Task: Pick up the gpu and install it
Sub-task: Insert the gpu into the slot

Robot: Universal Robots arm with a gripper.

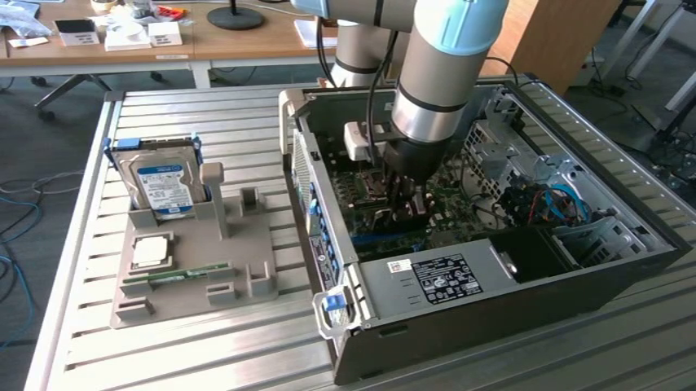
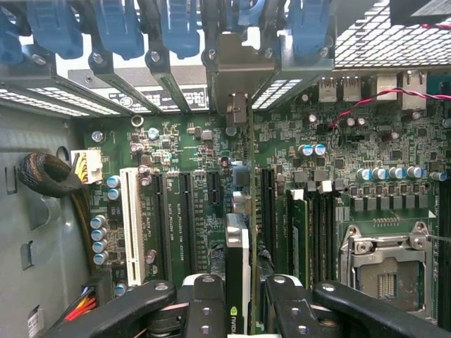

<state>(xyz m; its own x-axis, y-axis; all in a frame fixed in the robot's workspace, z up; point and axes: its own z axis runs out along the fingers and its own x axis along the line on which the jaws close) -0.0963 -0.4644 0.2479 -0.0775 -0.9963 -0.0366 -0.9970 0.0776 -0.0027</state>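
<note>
The gpu [image 2: 238, 271] stands edge-on between my fingers, a thin card with a green logo on its near edge. Its silvery bracket [image 2: 239, 67] reaches the case's rear slot openings. My gripper [image 2: 242, 313] is shut on the gpu, with black fingers [image 2: 204, 310] on either side. The card lies along the black expansion slots of the green motherboard [image 2: 190, 162]; I cannot tell how deep it sits. In the exterior view my gripper [image 1: 400, 204] is down inside the open computer case [image 1: 522, 314], just above the motherboard.
A grey holder tray [image 1: 185, 305] at the exterior view's left carries a hard drive [image 1: 163, 187], a processor [image 1: 150, 251] and a green memory stick [image 1: 179, 275]. Inside the case are the power supply [image 1: 441, 281], a white slot [image 2: 130, 225], the processor socket [image 2: 384, 264] and blue latches [image 2: 116, 28].
</note>
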